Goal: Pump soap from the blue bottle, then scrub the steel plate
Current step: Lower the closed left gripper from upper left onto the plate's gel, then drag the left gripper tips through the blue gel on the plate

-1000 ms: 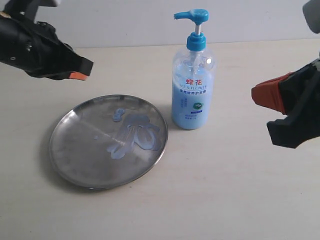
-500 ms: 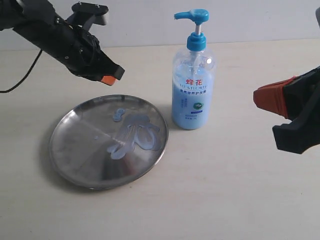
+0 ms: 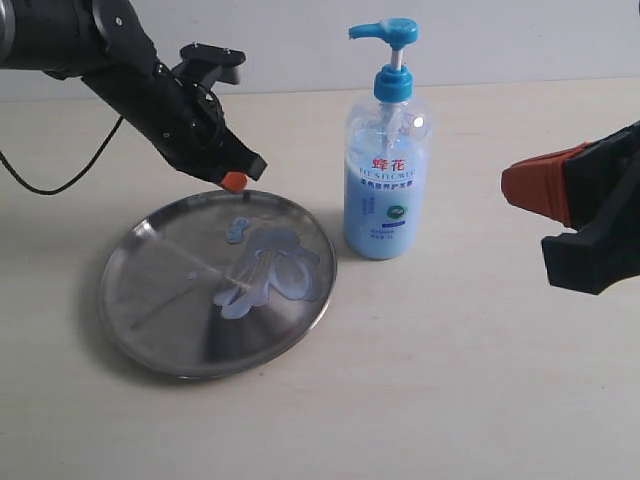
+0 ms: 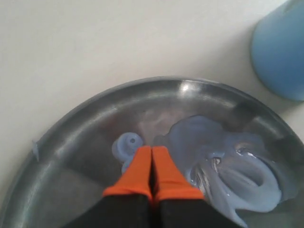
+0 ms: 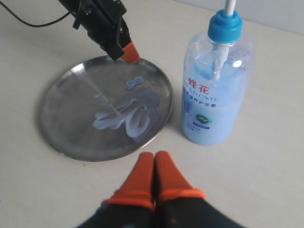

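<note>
Lowered and advanced since the earlier frames: left gripper (image 3: pixel 233 180), now over the far rim of the steel plate (image 3: pixel 150 290), jaws pressed fully together, nothing held. Pale blue soap (image 3: pixel 270 265) smeared in glossy squiggles on the right half of the steel plate, with a small separate blob directly under the left gripper; contact not determinable. Steel plate flat on the table (image 3: pixel 450 380). Upright blue bottle (image 3: pixel 387 190) just right of the steel plate, narrow gap between. Well right of the blue bottle, right gripper (image 5: pixel 154 154), jaws closed, empty.
</note>
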Controlling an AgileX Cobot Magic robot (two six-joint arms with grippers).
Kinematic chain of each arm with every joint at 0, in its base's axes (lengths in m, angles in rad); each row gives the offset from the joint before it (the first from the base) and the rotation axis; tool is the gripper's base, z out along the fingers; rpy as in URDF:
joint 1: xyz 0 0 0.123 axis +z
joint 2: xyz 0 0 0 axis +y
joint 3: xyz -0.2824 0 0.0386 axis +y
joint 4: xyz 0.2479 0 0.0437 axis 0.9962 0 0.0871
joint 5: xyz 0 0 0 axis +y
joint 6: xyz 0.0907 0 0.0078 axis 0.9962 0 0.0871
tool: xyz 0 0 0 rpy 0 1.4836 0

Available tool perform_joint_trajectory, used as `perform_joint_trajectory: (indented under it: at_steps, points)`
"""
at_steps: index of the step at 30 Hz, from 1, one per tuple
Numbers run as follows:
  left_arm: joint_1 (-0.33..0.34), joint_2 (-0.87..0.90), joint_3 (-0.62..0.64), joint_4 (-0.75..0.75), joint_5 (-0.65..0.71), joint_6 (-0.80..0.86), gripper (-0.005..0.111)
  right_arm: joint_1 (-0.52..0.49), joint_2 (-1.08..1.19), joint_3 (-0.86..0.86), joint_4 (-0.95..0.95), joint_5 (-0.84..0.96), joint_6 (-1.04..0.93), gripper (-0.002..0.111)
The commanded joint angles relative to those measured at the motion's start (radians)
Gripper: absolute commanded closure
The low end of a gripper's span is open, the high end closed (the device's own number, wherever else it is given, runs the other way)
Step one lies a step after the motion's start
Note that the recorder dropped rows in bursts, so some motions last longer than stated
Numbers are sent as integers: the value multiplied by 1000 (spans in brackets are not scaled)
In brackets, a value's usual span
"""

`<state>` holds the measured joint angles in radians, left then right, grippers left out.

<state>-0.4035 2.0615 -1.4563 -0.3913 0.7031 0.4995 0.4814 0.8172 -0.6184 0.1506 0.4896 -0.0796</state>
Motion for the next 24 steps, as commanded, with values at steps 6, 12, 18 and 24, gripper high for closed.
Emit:
perform_joint_trajectory:
  at_steps: [6,12,18,24]
  points:
    - [55,53,-24,-6,3,-4,107,-5,-6,5,3,-16,-5,108]
    - [55,63,-24,-46,6,45,107,-5,-6,5,6,-18,-5,108]
    - [55,87,-24,-66,28,71,107,-5,-6,5,7,-18,-5,108]
    - [55,94,-24,-69,37,78,107,-5,-6,5,7,-18,-5,108]
